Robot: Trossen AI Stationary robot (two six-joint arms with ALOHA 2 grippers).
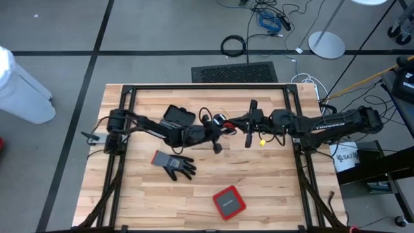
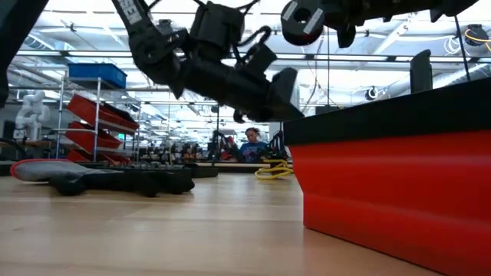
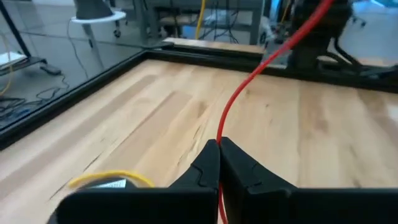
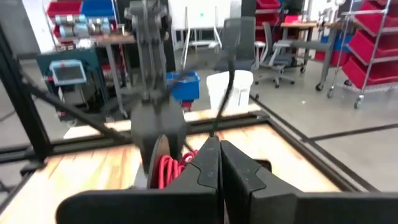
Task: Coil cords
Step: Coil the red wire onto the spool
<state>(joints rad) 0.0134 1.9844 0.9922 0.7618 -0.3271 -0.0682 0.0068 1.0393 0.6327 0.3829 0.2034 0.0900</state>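
Near the centre of the high frame, above the worktop (image 1: 272, 188), the left gripper (image 3: 219, 152) has its jaws pressed together on the red cord (image 3: 249, 81), which rises from between the fingertips toward the upper right of the left wrist frame. The right gripper (image 4: 219, 149) meets it there, jaws closed tight just beside a red coil (image 4: 169, 169). The yellow cord (image 1: 262, 142) lies on the boards near the left gripper's tip.

In the low view the red box (image 2: 391, 188) is cut off by the picture's right edge, and it hides the desk (image 2: 153, 230) behind it. In the left wrist view the red cord (image 3: 249, 87) runs out past the top edge, and the yellow cord (image 3: 112, 179) is blurred and partly hidden behind the left gripper (image 3: 219, 163). In the right wrist view the red coil is blurred and half hidden behind the right gripper (image 4: 219, 163).
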